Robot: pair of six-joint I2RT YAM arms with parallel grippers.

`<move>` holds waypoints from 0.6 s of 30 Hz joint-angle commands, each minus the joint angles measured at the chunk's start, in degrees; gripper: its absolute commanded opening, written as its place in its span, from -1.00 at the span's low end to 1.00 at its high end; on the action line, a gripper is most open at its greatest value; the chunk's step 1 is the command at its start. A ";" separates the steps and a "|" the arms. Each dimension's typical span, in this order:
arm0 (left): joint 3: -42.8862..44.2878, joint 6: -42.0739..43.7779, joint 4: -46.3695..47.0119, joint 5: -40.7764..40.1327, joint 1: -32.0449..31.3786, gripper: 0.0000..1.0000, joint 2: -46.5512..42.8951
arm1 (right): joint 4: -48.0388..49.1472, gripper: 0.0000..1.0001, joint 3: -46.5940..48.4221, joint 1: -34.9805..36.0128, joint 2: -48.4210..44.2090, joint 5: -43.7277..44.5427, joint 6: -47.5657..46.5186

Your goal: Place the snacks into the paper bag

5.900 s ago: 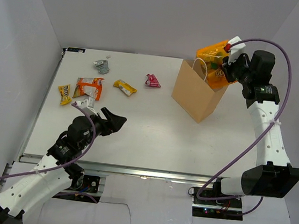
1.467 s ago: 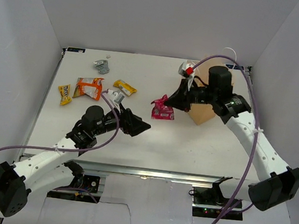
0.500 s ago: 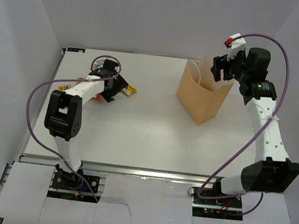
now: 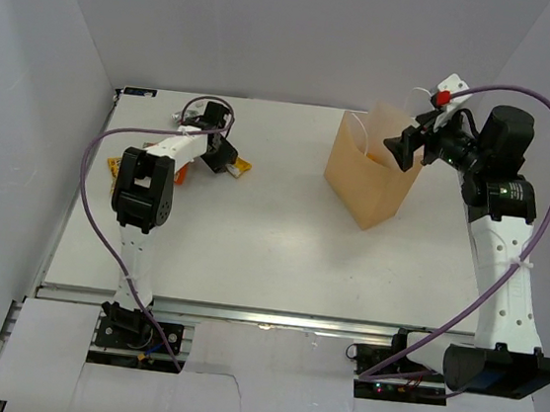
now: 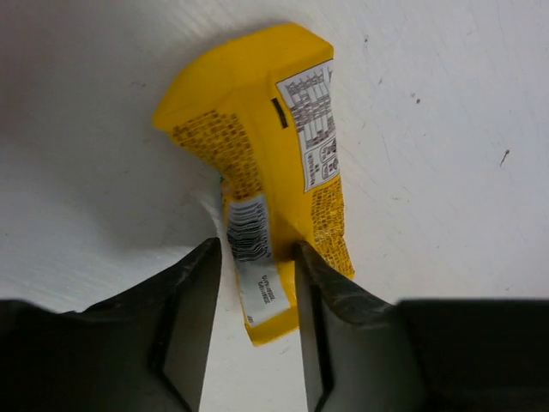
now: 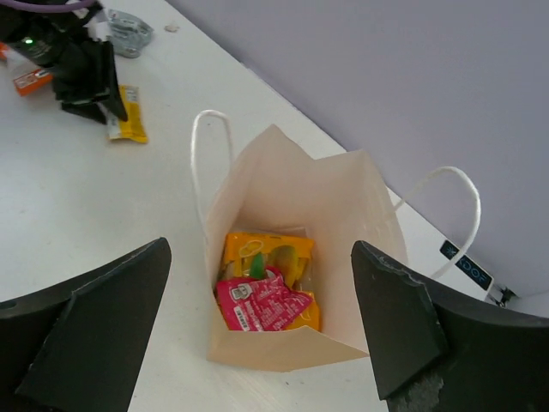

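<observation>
A yellow packet (image 5: 257, 172) lies on the table at the far left (image 4: 241, 167). My left gripper (image 5: 257, 275) straddles its near end, jaws half closed; one finger (image 5: 322, 283) touches it and a thin gap shows at the other. The paper bag (image 4: 370, 177) stands upright at the far right. My right gripper (image 6: 260, 249) hangs open above its mouth with nothing in it. Inside the paper bag (image 6: 283, 172) lie an orange bag (image 6: 266, 249) and a pink wrapper (image 6: 262, 305).
A silver foil packet (image 4: 185, 116), an orange-white bag (image 4: 175, 172) and another yellow packet (image 4: 116, 163) lie by the left arm, partly hidden by it. White walls enclose the table on three sides. The paper bag's cord handles (image 6: 210, 146) stand up.
The pink wrapper that my right gripper carried now lies in the paper bag, and that gripper has opened wide and pulled back. My left jaws have narrowed round the yellow packet.
</observation>
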 commanded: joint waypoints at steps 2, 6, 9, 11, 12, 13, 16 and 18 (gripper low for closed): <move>2.37 0.51 -0.09 0.88 0.18 -0.11 0.69 | -0.72 0.79 -3.10 -0.11 -2.33 -8.41 -2.56; 0.53 2.79 1.93 1.49 0.27 -0.63 -0.53 | -2.64 0.71 -3.29 -0.20 -3.13 -14.48 -4.05; -2.89 5.69 4.65 2.19 0.27 -0.88 -3.34 | -4.40 0.63 -2.32 -0.11 -3.31 -19.75 -5.37; -6.32 8.06 7.64 4.29 0.27 -0.98 -6.76 | -5.11 0.57 -1.62 -0.11 -3.31 -24.06 -5.73; -7.64 11.03 8.78 5.26 0.27 -0.99 -8.17 | -5.90 0.56 -0.75 0.06 -3.22 -25.29 -5.64; -9.13 12.80 11.49 8.93 0.27 -1.00 -9.66 | -5.99 0.52 -0.39 0.24 -3.04 -26.69 -5.03; -16.94 20.18 18.68 18.57 0.18 -1.00 -17.04 | -7.57 0.52 0.67 2.69 -2.43 -26.80 -2.92; -25.90 24.57 24.32 26.23 0.18 -1.00 -24.22 | -9.40 0.53 1.19 6.19 -1.73 -25.13 -1.25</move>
